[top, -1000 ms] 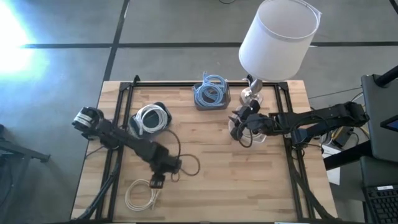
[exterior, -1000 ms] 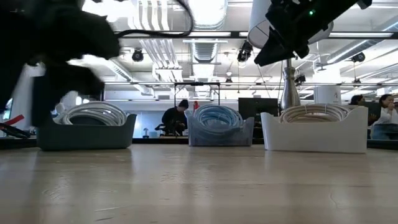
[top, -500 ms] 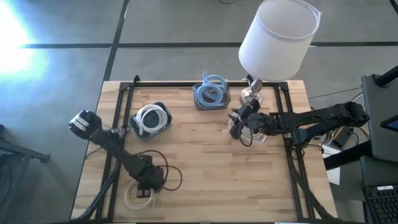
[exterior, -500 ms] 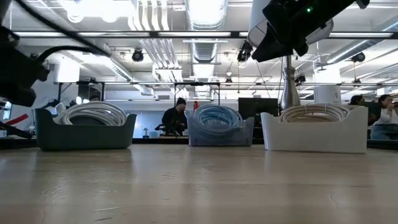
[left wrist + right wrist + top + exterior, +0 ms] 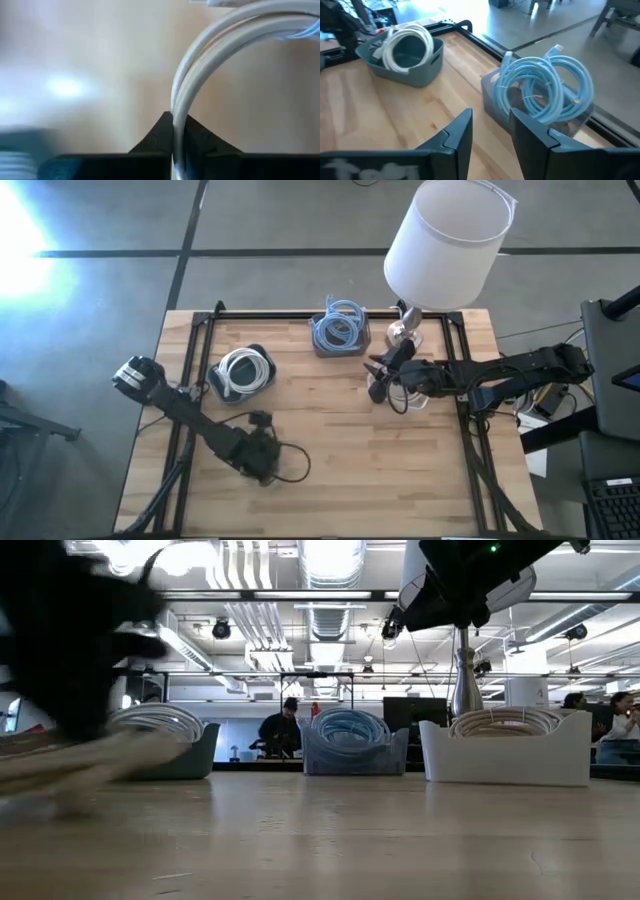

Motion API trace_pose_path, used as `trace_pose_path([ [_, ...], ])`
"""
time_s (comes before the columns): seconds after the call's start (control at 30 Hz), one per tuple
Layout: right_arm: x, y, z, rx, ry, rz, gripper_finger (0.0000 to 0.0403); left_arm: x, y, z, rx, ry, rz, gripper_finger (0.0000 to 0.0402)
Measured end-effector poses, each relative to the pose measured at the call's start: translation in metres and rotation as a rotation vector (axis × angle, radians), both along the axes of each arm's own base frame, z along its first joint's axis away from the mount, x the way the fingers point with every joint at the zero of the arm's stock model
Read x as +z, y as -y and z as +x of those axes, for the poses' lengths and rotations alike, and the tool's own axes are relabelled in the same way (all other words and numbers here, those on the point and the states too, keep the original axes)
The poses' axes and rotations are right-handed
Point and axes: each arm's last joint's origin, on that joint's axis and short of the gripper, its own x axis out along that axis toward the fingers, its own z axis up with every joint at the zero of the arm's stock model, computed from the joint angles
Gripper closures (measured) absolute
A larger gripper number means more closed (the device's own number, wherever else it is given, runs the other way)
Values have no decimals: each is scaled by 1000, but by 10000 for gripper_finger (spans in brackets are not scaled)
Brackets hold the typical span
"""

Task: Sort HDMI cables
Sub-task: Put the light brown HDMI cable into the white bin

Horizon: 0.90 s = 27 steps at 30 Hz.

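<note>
three bins stand in a row along the far part of the table [image 5: 340, 440]: the left bin [image 5: 243, 372] holding a cable coil [image 5: 245, 369], the middle bin [image 5: 340, 334] at the far edge holding a stack of coils [image 5: 338, 327], and the right bin [image 5: 505, 750] holding a coil [image 5: 505, 720], beside the lamp [image 5: 445, 240]. the left gripper [image 5: 262, 460] lies near the front left with a cable loop [image 5: 220, 65] between its fingers. the right gripper [image 5: 383, 370] hangs over the right bin.

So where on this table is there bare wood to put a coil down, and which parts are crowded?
Free: the middle of the table, between the left gripper, shut on a white cable, and the right gripper; also the near right corner. Crowded: the far edge, with the grey bin, the clear bin of blue cables and the lamp.
</note>
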Motion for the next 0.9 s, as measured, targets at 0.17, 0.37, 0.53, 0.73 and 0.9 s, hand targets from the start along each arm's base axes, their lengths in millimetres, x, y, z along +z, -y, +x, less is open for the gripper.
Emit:
trace_pose_path([
  [0.17, -9, -3, 13, 78, 7, 38, 284, 37, -14, 26, 133, 404, 520, 358],
  [0.37, -20, -10, 38, 303, 23, 34, 284, 62, -42, 52, 349, 532, 542, 360],
  [0.53, -19, -14, 58, 403, 44, 58, 284, 65, -63, 68, 455, 587, 453, 382],
  [0.73, -34, -15, 73, 399, -35, 69, 284, 69, -72, 76, 445, 599, 494, 371],
  [0.9, -33, -16, 84, 401, -40, 75, 284, 69, -74, 76, 456, 597, 514, 375],
])
